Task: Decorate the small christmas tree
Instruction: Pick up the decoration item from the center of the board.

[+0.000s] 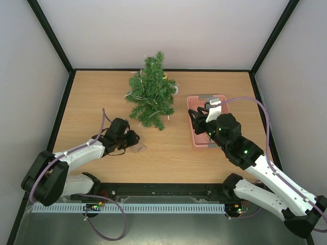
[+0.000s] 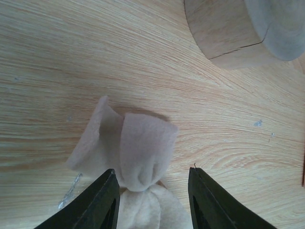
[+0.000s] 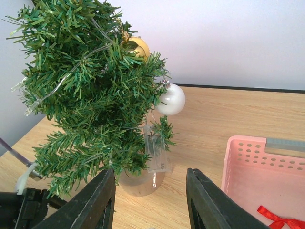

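While the left gripper [image 2: 151,171] straddles a felt bow [image 2: 143,148] on the table [image 2: 71,57], jaws parted, likely to pinch it, the right gripper [image 3: 150,171] hangs open and empty over the basket [image 3: 233,162] beside the tree [image 1: 150,94].

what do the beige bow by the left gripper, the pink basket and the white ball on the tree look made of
The beige bow looks like soft matte felt: fuzzy surface, thick cut edges. The pink basket looks like smooth moulded plastic with rows of holes. The white ball has a glossy pearly shell; plastic or glass, hard to tell.
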